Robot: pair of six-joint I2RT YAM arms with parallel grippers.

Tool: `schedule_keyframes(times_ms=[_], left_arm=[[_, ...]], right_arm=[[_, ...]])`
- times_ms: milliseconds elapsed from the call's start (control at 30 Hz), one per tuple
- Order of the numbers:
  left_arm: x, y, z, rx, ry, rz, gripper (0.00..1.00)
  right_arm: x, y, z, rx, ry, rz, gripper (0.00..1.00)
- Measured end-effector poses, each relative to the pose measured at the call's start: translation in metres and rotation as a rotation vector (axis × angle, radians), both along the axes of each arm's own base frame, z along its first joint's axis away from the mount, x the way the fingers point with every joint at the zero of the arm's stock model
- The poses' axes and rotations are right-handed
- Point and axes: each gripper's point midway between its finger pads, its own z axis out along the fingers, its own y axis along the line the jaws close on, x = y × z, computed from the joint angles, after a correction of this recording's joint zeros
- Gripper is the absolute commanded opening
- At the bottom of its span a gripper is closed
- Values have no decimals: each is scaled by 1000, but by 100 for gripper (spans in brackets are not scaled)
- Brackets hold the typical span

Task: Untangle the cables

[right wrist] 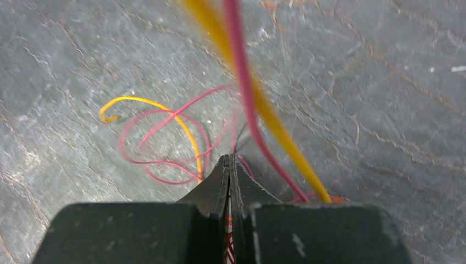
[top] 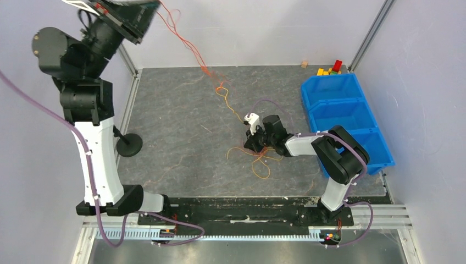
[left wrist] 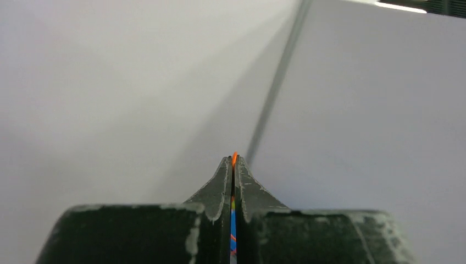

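Left gripper point(left wrist: 233, 160) up high by the wall point(left wrist: 110, 82), pinched tight on an orange strand of the cables point(top: 220, 88). Right gripper point(right wrist: 229, 160) low on the mat point(top: 176, 110), clamped together on red strands. Around it, loose red and orange loops lying on the mat. Blue bins point(top: 335, 113) further right.

Red, orange and pale yellow cables point(right wrist: 248, 104) curl under the black right gripper point(right wrist: 229, 160), on a grey table point(top: 176, 110) veined with rusty streaks. Off to its right, bright blue bins point(top: 329, 91).
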Motion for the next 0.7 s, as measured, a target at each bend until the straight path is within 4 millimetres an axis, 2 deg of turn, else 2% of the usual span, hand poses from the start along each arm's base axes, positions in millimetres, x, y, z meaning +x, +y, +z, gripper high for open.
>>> schedule_keyframes(times_ms=[167, 233, 367, 567, 700], left_arm=[[-2, 41, 51, -12, -157, 291, 2], [-2, 54, 61, -21, -186, 376, 2], [10, 80, 57, -28, -167, 523, 2], [40, 127, 45, -14, -128, 747, 2], [47, 153, 50, -7, -148, 870, 2]], right_arm=[[2, -13, -7, -22, 32, -17, 0], [3, -15, -7, -21, 37, -20, 0], [6, -20, -7, -21, 41, -34, 0], [17, -33, -8, -21, 46, -77, 0], [26, -45, -8, -19, 46, -112, 0]])
